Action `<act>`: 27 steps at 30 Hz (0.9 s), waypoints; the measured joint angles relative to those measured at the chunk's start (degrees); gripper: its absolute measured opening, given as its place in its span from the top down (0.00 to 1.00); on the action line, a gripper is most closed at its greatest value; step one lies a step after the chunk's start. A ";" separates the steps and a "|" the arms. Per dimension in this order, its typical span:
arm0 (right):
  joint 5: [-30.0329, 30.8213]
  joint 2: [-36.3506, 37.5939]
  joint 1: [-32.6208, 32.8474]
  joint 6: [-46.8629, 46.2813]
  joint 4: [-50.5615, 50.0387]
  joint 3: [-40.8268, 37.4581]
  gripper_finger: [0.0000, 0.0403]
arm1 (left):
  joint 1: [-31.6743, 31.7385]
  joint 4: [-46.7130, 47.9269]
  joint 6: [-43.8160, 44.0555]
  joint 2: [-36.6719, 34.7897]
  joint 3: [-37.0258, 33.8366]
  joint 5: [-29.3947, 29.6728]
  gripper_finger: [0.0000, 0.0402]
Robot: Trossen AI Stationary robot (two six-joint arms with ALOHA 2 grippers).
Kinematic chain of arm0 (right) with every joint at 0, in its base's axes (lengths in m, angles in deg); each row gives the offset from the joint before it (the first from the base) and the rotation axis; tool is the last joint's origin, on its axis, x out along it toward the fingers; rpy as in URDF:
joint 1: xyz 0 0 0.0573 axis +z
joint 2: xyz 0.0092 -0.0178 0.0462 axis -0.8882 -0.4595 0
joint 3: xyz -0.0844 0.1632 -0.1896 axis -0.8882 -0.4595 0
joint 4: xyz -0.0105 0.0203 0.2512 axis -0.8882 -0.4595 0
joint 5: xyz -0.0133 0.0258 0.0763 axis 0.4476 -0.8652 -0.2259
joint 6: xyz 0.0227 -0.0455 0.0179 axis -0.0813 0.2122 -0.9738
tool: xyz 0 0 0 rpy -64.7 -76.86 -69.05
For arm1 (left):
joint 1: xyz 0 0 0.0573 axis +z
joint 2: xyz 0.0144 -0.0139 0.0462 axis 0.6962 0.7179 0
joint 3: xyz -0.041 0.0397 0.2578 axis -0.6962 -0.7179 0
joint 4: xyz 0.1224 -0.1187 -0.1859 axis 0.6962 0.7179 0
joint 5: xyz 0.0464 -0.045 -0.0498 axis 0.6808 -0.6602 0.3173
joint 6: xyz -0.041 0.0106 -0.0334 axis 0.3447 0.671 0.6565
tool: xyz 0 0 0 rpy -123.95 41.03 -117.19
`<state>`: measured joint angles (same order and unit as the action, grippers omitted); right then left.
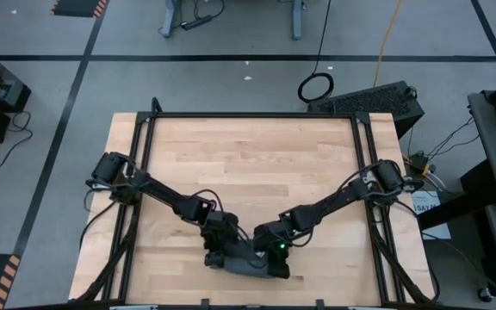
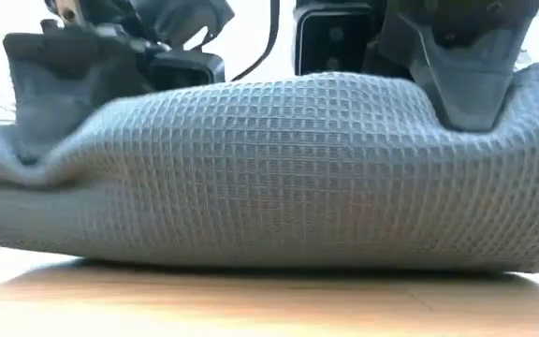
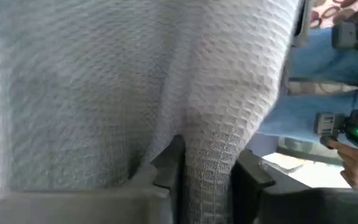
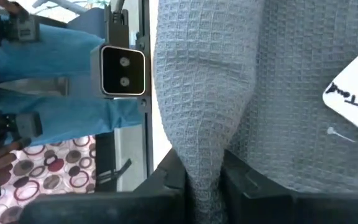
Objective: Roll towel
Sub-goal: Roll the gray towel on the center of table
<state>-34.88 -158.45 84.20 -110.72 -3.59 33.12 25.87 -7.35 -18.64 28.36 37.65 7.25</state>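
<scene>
Currently towel (image 1: 246,263) bunched at table (image 1: 248,155) near edge, long axis across table, left to right. Left gripper (image 3: 207,171) pinches fold at left end; right gripper (image 4: 204,171) pinches fold at right end. Both equally near; roll runs perpendicular to that axis.

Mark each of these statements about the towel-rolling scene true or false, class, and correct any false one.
1. Both grippers are shut on the towel. True: the left gripper and the right gripper each pinch a fold of it.
2. The towel is bright red. False: it is dark grey with a waffle weave.
3. A white tag shows on the towel in the right wrist view. True.
4. The towel lies spread flat at the far edge of the table. False: it is bunched up near the front edge, between the two grippers.
5. The table top is bare metal. False: it is light wood.
</scene>
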 joint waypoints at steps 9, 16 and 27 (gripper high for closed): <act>-0.69 -0.47 0.10 4.32 0.19 -0.07 0.92 | -2.62 12.63 -2.00 -6.39 -0.11 4.94 0.47; -1.59 -1.12 -1.33 6.36 0.66 -0.04 0.93 | -2.53 26.27 -9.21 -16.10 -0.09 9.64 0.37; -13.10 -7.71 -4.07 2.52 5.88 0.17 0.93 | -14.96 10.35 -6.80 -22.94 0.00 44.65 0.37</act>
<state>-47.97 -166.16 80.12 -108.20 2.29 33.30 10.91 3.00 -25.44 5.42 37.65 51.90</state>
